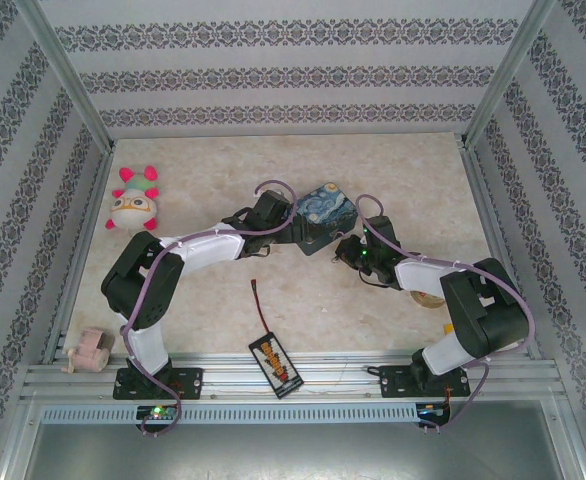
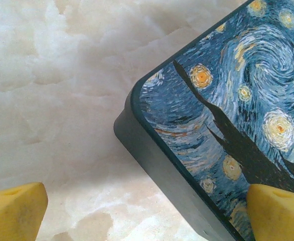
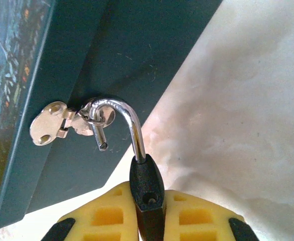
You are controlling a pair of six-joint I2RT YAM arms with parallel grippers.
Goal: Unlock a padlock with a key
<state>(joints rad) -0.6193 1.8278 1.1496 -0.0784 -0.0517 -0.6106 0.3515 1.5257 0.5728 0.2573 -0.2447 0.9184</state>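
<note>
— What's closest to your camera?
— The yellow pads (image 3: 112, 201) of my right end effector (image 3: 147, 223). They are squeezed tight on the small dark-bodied padlock (image 3: 146, 183), one pad on each side of its body.
— Where is the padlock?
— It hangs at the side of the blue-and-yellow starry painted tin box (image 3: 117, 55). Its thin silver loop (image 3: 129, 113) goes through the ring of the little shiny metal hasp (image 3: 49, 125) on the box's dark green wall. The short end of the loop is out of the body and pokes free.
— And your other arm?
— My left end effector (image 2: 147, 216) is spread wide, holding nothing. One yellow pad is over the bare, pale marbled worktop (image 2: 51, 90). The other is by the painted lid at a rounded corner of the box. I can't tell if that pad touches the lid.
— What do you see from up high?
— The box sits mid-worktop, between my two end effectors. A flat black pack with an orange label (image 1: 276, 366) lies near the front edge, between the arm bases, well apart from the box. A plush toy with pink bits (image 1: 133, 205) lies far off on the left.
</note>
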